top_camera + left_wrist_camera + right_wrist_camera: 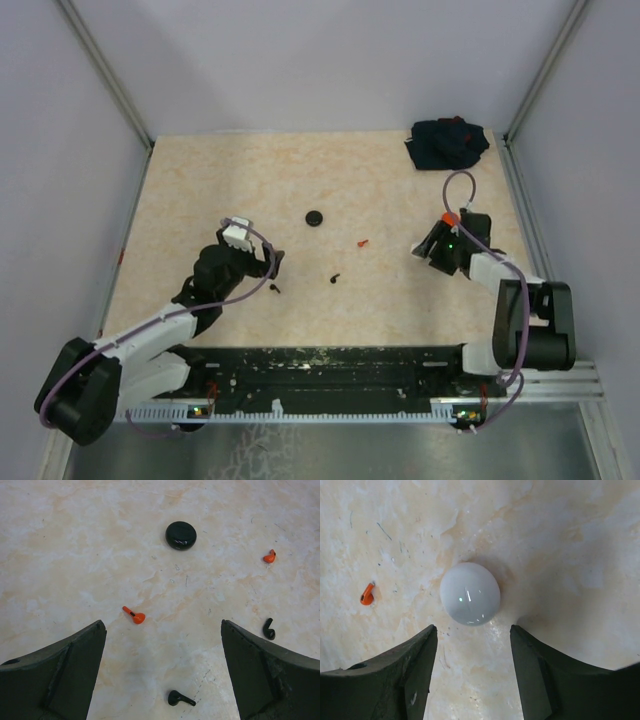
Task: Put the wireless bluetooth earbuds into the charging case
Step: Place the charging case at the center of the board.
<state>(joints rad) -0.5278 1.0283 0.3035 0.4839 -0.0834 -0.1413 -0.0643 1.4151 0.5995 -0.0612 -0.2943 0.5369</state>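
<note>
Top view: left gripper (pixel 265 262) wide and empty, below-left of the black puck (pixel 316 217). Right gripper (pixel 432 250) sits well right of it.

Left wrist: red earbud (pixel 135 615) lies flat, below-left of the puck, stem pointing up-left, head down-right. I'd square the jaws across that axis and close slowly.

Right wrist: jaws half-parted, holding nothing. White puck (pixel 470 593), possibly a case, just beyond the tips.
</note>
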